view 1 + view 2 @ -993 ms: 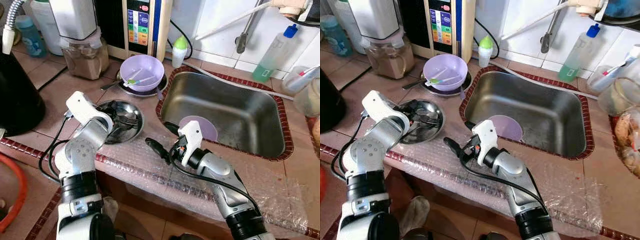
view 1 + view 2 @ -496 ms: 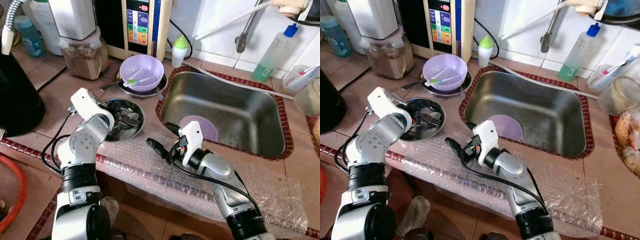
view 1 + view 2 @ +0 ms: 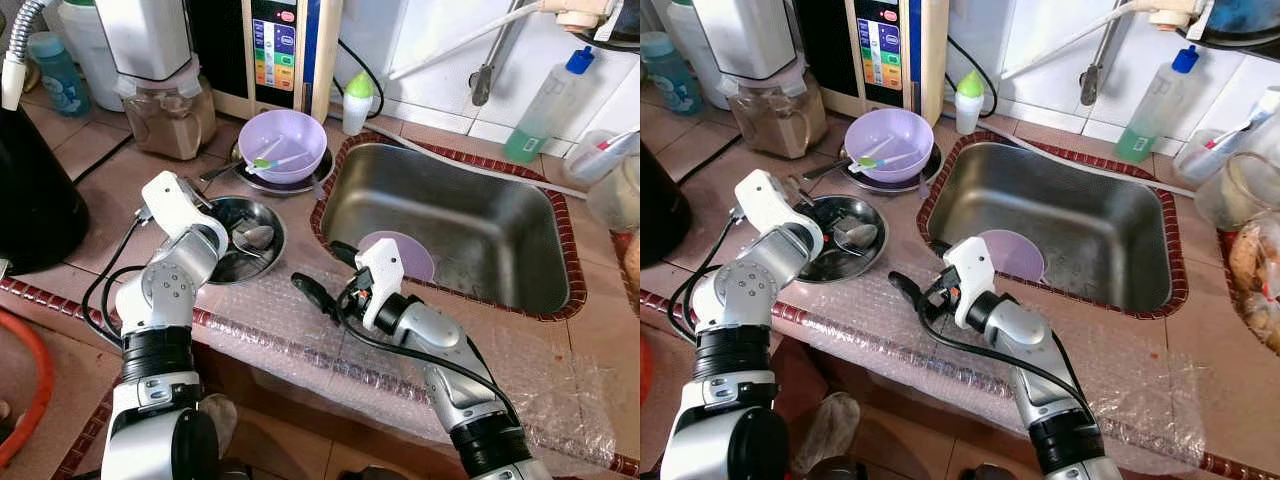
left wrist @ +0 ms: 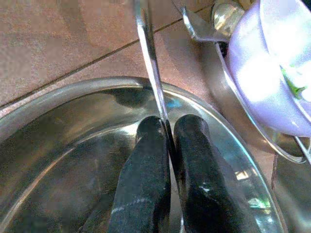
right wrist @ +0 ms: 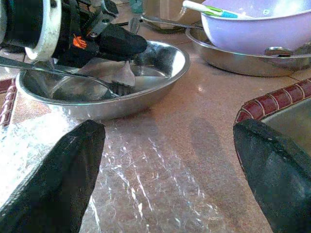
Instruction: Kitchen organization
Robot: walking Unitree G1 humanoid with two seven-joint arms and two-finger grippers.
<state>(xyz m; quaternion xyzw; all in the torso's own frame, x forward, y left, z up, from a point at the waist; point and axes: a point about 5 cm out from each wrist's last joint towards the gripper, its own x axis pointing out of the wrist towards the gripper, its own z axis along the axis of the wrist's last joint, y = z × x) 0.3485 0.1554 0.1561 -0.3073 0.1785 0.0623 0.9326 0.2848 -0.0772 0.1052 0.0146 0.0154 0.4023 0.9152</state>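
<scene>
On my left side I have the left gripper (image 4: 167,145) down inside the steel dish (image 3: 262,262), its two black fingers (image 4: 143,160) pressed together on the thin flat handle of a utensil (image 4: 148,58). In the left wrist view that handle is a narrow strip of bright metal running straight out from between the fingertips, over the dish's far rim and above the brown tile counter (image 3: 110,190). The dish itself is shallow, round and mirror-bright, with a spoon (image 3: 255,236) lying in its bowl just beside my fingers; I cannot tell whether the handle I am pinching belongs to that spoon.

Beyond the left gripper, near the dish's far edge, stands a lilac bowl (image 3: 284,143) on a second steel plate (image 5: 228,60), with a white and green utensil (image 3: 272,160) resting across the bowl.

Moving over to my right arm, the right gripper (image 3: 325,292) hovers low over the bubble wrap (image 3: 300,335) spread along the counter edge. Its fingers stand wide apart with nothing between them; in the right wrist view they frame the steel dish and the left gripper straight ahead. Just beside this gripper on its outer side lies the stainless sink (image 3: 470,215), edged in dark red tile, with a lilac plate (image 3: 410,258) leaning in its near corner. Past the sink, at the wall, a bottle of green liquid (image 3: 545,105) stands upright.
</scene>
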